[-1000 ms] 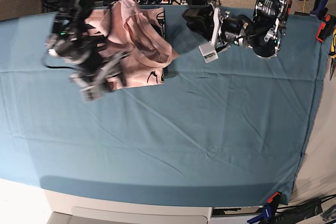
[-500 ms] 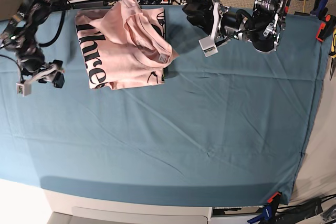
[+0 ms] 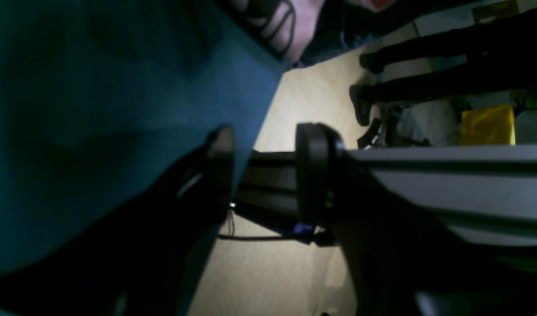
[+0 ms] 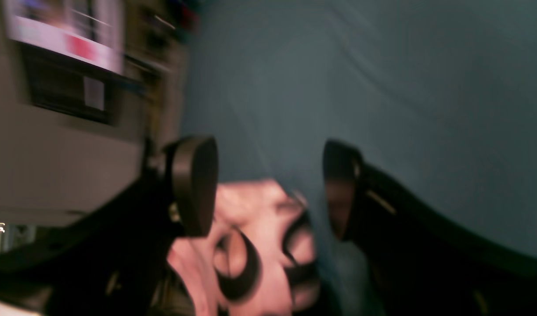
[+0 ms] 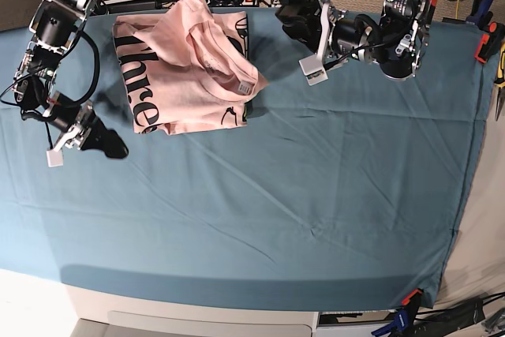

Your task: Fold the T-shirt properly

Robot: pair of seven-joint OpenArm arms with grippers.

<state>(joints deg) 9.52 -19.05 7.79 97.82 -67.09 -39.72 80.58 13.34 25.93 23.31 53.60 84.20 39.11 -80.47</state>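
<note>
T-shirt [image 5: 185, 69] folded upper left on the bench [image 5: 316, 195], long axis vertical, lettering reading downward; right tool [image 5: 77, 141] and left tool [image 5: 309, 41] both open, empty.

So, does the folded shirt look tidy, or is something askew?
Not quite tidy. The T-shirt lies in a folded bundle at the far edge of the table cloth, but its top layer sits crooked, one corner sticking out to the side, with a rumpled ridge. Neither arm is holding it.
</note>
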